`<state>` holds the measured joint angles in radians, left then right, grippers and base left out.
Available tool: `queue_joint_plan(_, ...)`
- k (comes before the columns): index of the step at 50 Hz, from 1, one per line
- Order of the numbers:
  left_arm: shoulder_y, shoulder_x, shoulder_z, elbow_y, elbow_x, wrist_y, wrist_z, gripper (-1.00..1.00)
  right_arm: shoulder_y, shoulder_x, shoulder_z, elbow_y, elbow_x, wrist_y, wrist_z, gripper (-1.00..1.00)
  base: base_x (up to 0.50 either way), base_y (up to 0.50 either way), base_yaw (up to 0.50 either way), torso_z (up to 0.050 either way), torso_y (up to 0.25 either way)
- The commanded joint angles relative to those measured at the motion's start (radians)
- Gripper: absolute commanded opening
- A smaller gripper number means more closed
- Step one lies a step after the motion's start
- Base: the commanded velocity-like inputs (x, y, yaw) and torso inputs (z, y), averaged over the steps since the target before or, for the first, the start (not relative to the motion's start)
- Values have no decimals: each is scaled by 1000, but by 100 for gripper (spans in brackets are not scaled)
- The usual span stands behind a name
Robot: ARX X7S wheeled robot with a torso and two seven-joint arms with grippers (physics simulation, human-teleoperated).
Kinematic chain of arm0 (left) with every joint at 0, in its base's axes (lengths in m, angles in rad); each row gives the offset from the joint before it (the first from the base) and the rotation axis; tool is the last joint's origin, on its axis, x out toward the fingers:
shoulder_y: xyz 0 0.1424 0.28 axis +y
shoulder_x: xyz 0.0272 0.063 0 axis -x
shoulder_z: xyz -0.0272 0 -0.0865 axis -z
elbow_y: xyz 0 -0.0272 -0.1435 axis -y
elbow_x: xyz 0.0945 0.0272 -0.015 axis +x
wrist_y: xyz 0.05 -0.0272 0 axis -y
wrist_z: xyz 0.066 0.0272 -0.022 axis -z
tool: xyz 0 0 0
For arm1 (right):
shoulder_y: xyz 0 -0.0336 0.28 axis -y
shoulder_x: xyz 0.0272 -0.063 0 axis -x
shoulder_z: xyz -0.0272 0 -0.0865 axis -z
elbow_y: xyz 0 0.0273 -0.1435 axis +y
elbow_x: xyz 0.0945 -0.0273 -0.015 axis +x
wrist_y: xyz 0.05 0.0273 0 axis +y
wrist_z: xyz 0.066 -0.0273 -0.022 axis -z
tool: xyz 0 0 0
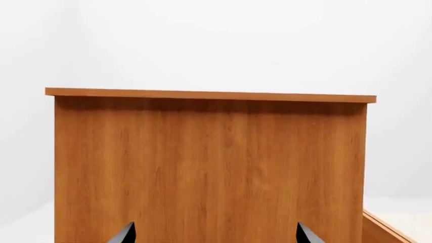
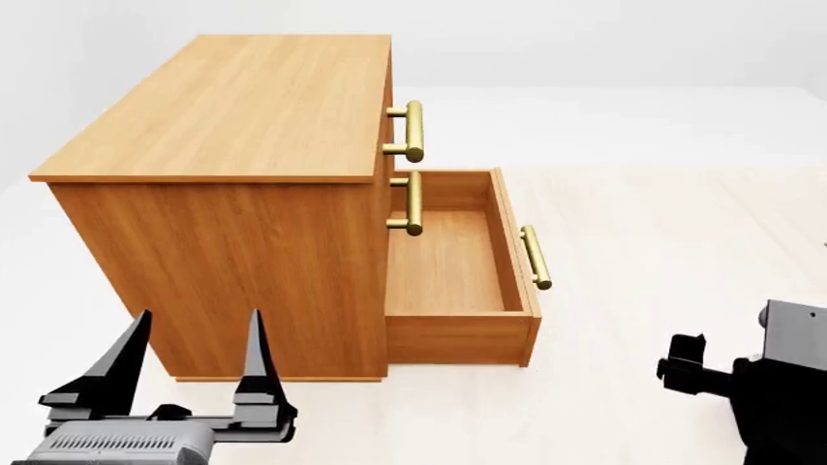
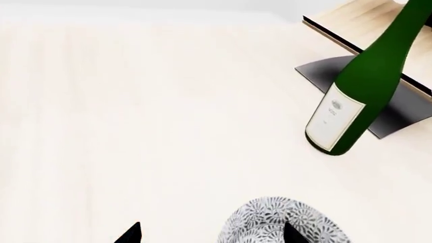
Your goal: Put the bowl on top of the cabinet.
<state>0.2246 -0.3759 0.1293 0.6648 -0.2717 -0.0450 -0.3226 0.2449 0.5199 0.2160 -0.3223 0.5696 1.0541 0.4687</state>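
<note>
So I start at my left gripper (image 2: 190,373), which hangs spread wide and empty just in front of the cabinet (image 2: 232,194), low against its plain side panel. The left wrist view confirms it: only that wood wall fills the picture, with the flat top's edge above, and nothing sits between the black fingertips (image 1: 123,234). I judge this arm is parked, not working, since it is nowhere near the thing it would have to carry.

The cabinet top is bare of any bowl, so the placing is not yet done. To the right of the cabinet body its bottom drawer (image 2: 452,271) stands pulled out and shows nothing inside; the two upper ones are closed, their brass handles (image 2: 411,131) jutting out.

Further right of the cabinet, at the head view's edge, my right gripper (image 2: 685,373) sits low over the pale floor; from that angle I cannot tell how it stands. Its wrist view helps: the fingers are well apart, and the bowl (image 3: 284,223) lies partly between them, apparently rim down, not gripped. Beyond the bowl a green wine bottle (image 3: 364,86) stands upright beside a slanted rack (image 3: 405,109). I judge the bowl stays low because the grasp comes first; I would close carefully, clear of the bottle.
</note>
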Motion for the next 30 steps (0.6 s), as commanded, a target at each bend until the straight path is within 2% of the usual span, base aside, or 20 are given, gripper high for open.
queue_joint_plan(1,-3,-3,2,-4,-3,1,-2,100,16,-4,-3,40,2,12,4,100,0,0,0,0,0)
queue_joint_plan(30,1,-10,6,-3,-4,9,-12,100,24,-5,-56,130,-33,14,18,100,0,0,0,0,0)
